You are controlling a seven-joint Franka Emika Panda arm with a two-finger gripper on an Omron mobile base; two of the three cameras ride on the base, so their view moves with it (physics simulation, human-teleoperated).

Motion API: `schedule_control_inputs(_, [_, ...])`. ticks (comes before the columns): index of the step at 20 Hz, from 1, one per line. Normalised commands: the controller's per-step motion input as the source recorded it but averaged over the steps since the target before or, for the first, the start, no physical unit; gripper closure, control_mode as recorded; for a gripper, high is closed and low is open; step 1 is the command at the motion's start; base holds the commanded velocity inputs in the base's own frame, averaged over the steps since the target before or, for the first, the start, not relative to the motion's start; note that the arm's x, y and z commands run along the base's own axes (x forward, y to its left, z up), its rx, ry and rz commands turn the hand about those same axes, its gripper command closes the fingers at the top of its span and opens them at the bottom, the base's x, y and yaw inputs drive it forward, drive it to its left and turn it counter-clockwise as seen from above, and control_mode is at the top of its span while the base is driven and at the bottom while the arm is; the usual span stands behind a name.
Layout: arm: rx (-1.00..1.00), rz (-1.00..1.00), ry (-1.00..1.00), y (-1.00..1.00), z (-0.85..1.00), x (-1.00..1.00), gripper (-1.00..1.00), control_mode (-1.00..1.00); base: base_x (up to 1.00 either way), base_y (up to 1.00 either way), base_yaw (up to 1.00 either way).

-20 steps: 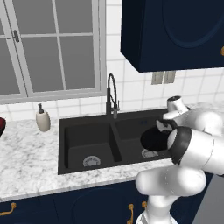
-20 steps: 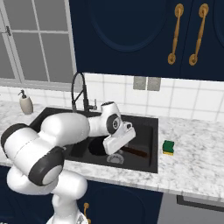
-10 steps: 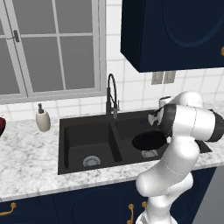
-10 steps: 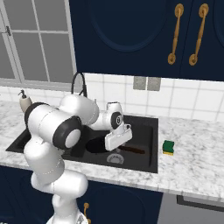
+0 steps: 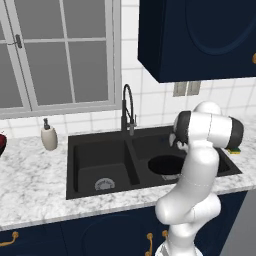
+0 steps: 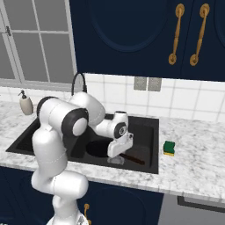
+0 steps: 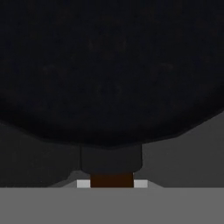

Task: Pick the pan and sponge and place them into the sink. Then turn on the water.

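The two-finger gripper (image 6: 117, 159) is seen low in the right basin of the large matte black double-basin sink (image 6: 148, 125), at the end of the white arm with dark joints (image 6: 66, 121). Its fingers are closed on the pan's handle: in the right base view the tips are too small to read, but in the hand view two pale tabs flank the handle's brown section at the bottom edge. The round, shallow, all-black pan (image 6: 97, 148) is seen held by the gripper, low in that right basin, with its dark brown handle (image 6: 132, 158) pointing toward the sink's right front corner. In the hand view the pan (image 7: 109, 70) is seen very close, and its short dark handle neck (image 7: 111, 158) runs down to the brown section. In the left base view the pan (image 5: 165, 164) is partly covered by the arm (image 5: 200, 165).

The small rectangular yellow sponge with a green layer (image 6: 169, 148) is seen on the white-and-grey marble counter (image 6: 197, 162), just beside the sink's right rim and apart from the pan. A tall black gooseneck faucet with a coiled spring neck (image 5: 128, 109) stands behind the sink's divider. The left basin holds a round silver drain (image 5: 104, 184). A cream soap dispenser bottle (image 5: 48, 136) stands on the counter to the left of the sink, and the edge of a dark red bowl (image 5: 2, 144) is seen further left still.
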Motion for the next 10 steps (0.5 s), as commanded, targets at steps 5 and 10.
schedule_control_inputs(5, [0.1,0.02,-0.09,0.07,-0.5,0.01,1.0,-1.0,0.0,0.0,0.0])
schedule_control_inputs(10, [0.03,0.02,-0.06,0.19,-0.63,0.0,1.0,-1.0,0.0,0.0,0.0])
